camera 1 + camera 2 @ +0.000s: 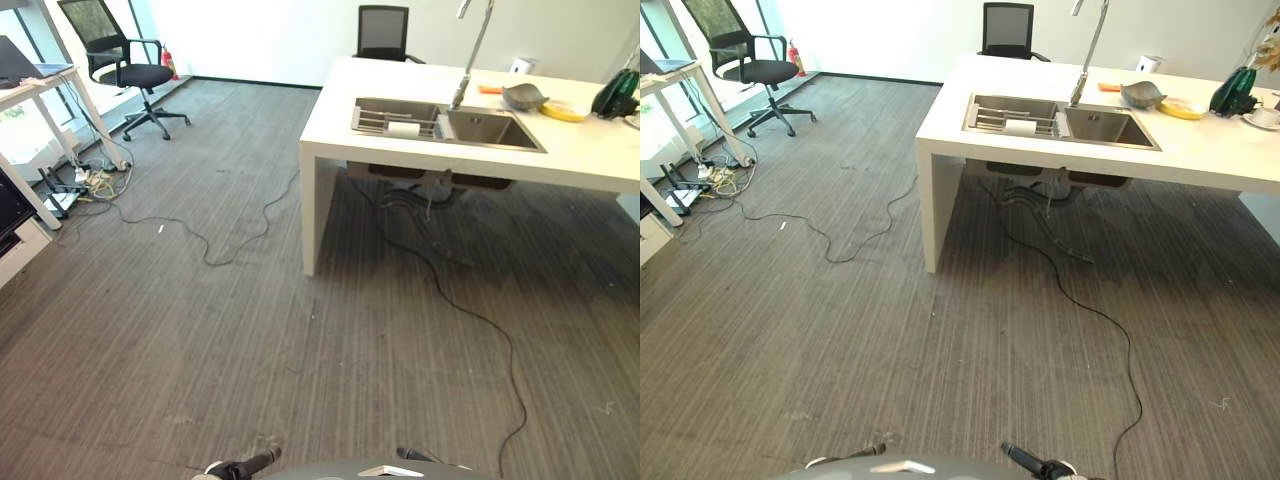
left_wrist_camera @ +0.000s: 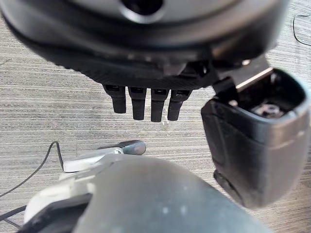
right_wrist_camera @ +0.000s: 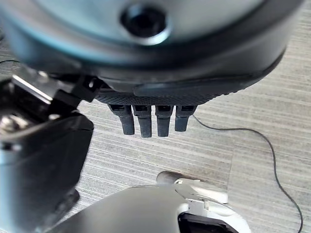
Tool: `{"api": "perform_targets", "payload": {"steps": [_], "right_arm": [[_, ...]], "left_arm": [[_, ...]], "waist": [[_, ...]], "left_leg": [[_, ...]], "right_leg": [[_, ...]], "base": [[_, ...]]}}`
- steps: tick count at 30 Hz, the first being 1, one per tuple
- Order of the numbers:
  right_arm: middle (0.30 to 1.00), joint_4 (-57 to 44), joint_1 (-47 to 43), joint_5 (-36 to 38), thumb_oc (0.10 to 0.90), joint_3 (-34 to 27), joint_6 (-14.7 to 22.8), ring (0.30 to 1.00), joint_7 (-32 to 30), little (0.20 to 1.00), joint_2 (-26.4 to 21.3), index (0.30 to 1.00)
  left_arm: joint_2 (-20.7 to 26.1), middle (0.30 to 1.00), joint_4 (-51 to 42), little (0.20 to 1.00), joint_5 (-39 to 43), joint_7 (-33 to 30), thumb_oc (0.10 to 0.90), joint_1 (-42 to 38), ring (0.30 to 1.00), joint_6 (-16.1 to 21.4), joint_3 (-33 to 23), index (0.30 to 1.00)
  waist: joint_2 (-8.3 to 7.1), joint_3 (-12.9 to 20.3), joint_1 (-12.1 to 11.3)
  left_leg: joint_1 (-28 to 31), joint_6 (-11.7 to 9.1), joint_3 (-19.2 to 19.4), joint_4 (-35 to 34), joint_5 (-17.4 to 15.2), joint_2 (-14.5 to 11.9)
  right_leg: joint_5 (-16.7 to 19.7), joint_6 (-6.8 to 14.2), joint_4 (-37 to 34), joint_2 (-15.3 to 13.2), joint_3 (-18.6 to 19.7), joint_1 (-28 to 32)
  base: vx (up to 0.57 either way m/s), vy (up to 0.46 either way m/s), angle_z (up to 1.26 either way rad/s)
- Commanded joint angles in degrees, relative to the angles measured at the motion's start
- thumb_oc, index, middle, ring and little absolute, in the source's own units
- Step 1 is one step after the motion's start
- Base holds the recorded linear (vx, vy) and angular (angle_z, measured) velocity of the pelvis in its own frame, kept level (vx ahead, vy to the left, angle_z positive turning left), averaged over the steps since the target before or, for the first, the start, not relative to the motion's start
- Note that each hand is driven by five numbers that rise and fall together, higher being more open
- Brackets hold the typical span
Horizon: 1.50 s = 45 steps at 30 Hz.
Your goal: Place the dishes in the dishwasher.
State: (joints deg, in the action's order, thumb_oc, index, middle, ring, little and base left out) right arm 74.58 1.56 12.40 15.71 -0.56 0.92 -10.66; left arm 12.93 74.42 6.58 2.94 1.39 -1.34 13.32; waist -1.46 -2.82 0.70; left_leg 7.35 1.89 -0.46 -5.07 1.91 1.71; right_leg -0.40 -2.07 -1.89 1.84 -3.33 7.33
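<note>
Both my hands, left [image 2: 146,104] and right [image 3: 150,121], hang relaxed, holding nothing. Wide carpet [image 1: 250,330] fills the frame below the counter [image 1: 330,130] edge, upper right; sink [image 1: 445,125] there.

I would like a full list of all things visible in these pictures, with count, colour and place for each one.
White counter table: one, far right.
Steel sink: one, set in the counter; metal rack in its left basin with a white roll-like item.
Tall silver tap: one, behind the sink.
Grey bowl: one, on the counter right of the tap.
Yellow dish: one, right of the bowl.
Dark green bottle-like object: one, counter's right end.
Black office chairs: two, far left and behind the counter.
White desk: one, left edge.
Left hand: dark, fingers straight, over the floor.
Right hand: dark, fingers straight, over the floor.
</note>
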Motion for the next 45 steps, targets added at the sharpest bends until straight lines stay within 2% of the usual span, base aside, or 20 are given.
{"api": "perform_targets", "payload": {"steps": [1, 6, 11, 18, 22, 29, 34, 45], "right_arm": [[0.9, -0.08, -5.41, 0.52, 0.8, -0.29, 1.35, 0.9, -0.14, 0.9, 1.29, 0.9], [0.9, -0.59, -5.79, -0.53, 0.8, 0.27, 1.58, 0.9, -0.28, 0.9, 0.94, 0.9], [0.9, -1.73, -6.44, -5.04, 0.8, 3.04, 1.74, 0.9, -0.7, 0.9, 0.67, 0.9], [0.9, -1.8, -6.68, -4.92, 0.8, 2.22, 1.93, 0.9, -1.62, 0.9, 0.38, 0.9], [0.9, -2.61, -7.03, -4.41, 0.8, 2.0, 2.34, 0.9, -2.45, 0.9, 0.14, 0.9], [0.9, -3.2, -6.96, -3.77, 0.8, 2.08, 2.61, 0.9, -2.69, 0.9, -0.15, 0.9], [0.9, -3.28, -7.13, -3.16, 0.8, 2.14, 2.47, 0.9, -2.71, 0.9, -0.11, 0.9], [0.9, -5.01, -7.88, -2.08, 0.8, 3.38, 2.13, 0.9, -2.7, 0.9, -0.83, 0.9]], "left_arm": [[-4.6, 0.9, 0.52, 0.9, 0.67, 0.21, 0.8, -6.69, 0.9, 2.43, 1.76, 0.9], [-4.9, 0.9, -0.05, 0.9, 0.65, 0.34, 0.8, -6.89, 0.9, 2.69, 2.71, 0.9], [-5.56, 0.9, -0.44, 0.9, 0.03, 0.38, 0.8, -7.29, 0.9, 2.74, 4.28, 0.9], [-5.86, 0.9, -1.44, 0.9, -0.06, -0.18, 0.8, -7.75, 0.9, 3.05, 5.14, 0.9], [-5.95, 0.9, -2.22, 0.9, 4.48, -1.19, 0.8, -7.74, 0.9, 3.37, 3.44, 0.9], [-5.86, 0.9, -2.48, 0.9, 5.08, -1.74, 0.8, -7.92, 0.9, 3.49, 3.58, 0.9], [-6.31, 0.9, -2.53, 0.9, 9.47, -2.08, 0.8, -7.81, 0.9, 3.27, 2.28, 0.9], [-6.72, 0.9, -5.24, 0.9, 12.44, -2.21, 0.8, -8.17, 0.9, 2.84, 4.82, 0.9]], "waist": [[0.61, -3.01, 1.37], [0.79, -3.23, 1.32], [0.92, -3.33, 1.25], [1.12, -3.31, 1.41], [1.32, -3.39, 1.44], [1.55, -3.55, 1.64], [1.7, -3.66, 1.66], [2.44, -5.22, 2.21]], "left_leg": [[2.2, -3.47, 3.57, 0.07, -4.42, -2.17], [2.12, -3.46, 3.62, 0.07, -4.29, -2.19], [2.18, -3.4, 3.55, 0.07, -4.21, -2.19], [2.34, -3.46, 3.59, 0.07, -4.15, -2.3], [2.36, -3.58, 3.6, 0.07, -3.97, -2.4], [2.5, -3.7, 3.64, 0.07, -3.92, -2.58], [2.52, -3.82, 3.55, 0.07, -3.82, -2.85], [1.37, -4.39, 3.58, 2.16, -3.91, -3.83]], "right_leg": [[-4.34, 5.79, -3.11, -3.28, -0.81, 2.0], [-4.29, 5.77, -3.11, -3.26, -0.81, 1.99], [-4.29, 5.67, -3.11, -3.13, -0.65, 2.02], [-4.47, 5.57, -3.11, -3.03, -0.77, 2.25], [-4.5, 5.43, -3.11, -2.93, -0.85, 2.27], [-4.57, 5.22, -3.11, -2.67, -0.78, 2.31], [-4.76, 5.0, -3.11, -2.46, -0.68, 2.36], [-4.92, 4.1, -2.81, -1.56, -0.22, 1.61]], "base": [[0.0, 0.0, 0.0], [0.0, 0.0, 0.0], [0.0, 0.0, 0.0], [0.0, 0.0, 0.0], [0.0, 0.0, 0.0], [0.0, 0.0, 0.0], [0.0, 0.0, 0.0], [0.02, -0.055, -0.01]]}}
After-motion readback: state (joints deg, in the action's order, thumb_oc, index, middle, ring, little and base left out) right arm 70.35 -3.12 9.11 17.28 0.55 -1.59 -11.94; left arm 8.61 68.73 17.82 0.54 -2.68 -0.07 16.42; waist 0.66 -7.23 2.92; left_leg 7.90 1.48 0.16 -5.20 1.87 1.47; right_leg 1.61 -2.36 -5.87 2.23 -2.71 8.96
